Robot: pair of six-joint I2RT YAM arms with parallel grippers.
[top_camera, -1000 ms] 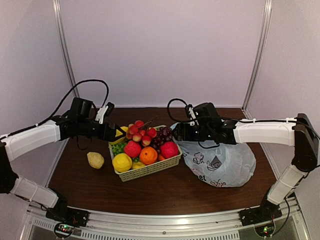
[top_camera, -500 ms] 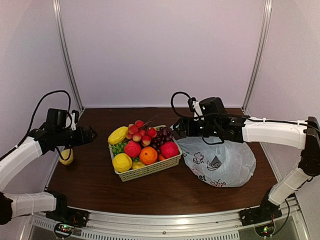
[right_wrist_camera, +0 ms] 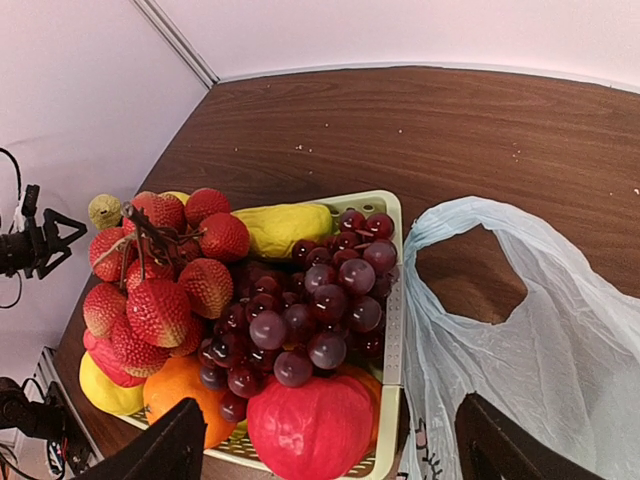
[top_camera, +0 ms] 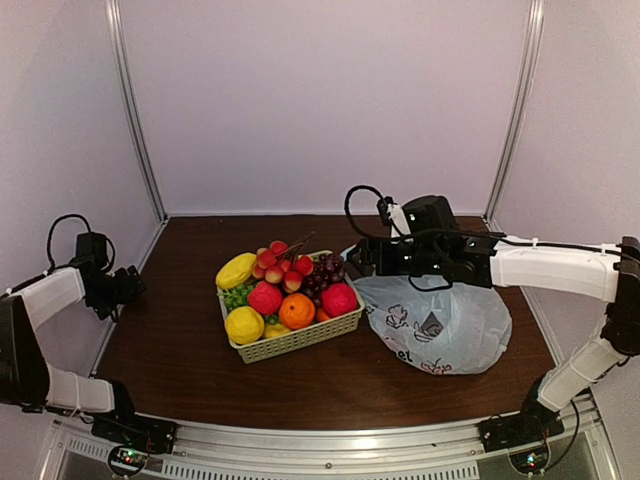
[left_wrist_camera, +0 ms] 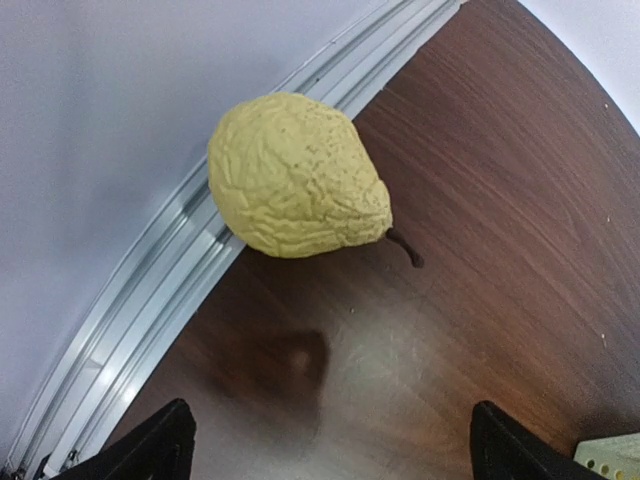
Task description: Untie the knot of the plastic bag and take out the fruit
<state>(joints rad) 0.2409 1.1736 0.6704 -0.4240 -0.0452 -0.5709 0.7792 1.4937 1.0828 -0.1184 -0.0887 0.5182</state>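
Beside left edge rail (left_wrist_camera: 150, 310): lumpy yellow fruit (left_wrist_camera: 295, 175); left tool (left_wrist_camera: 335, 445) spread wide.

Only the dark tips of the left fingers (left_wrist_camera: 160, 445) clear the bottom edge of the left wrist view, where a corner of the basket (left_wrist_camera: 612, 462) is also cropped. Overhead, the left gripper (top_camera: 125, 288) hides the lumpy yellow fruit (left_wrist_camera: 295, 178). The plastic bag (right_wrist_camera: 540, 330) runs off the right wrist view's edges. Its film conceals any contents, and its dark print (top_camera: 415, 325) is too small to read.
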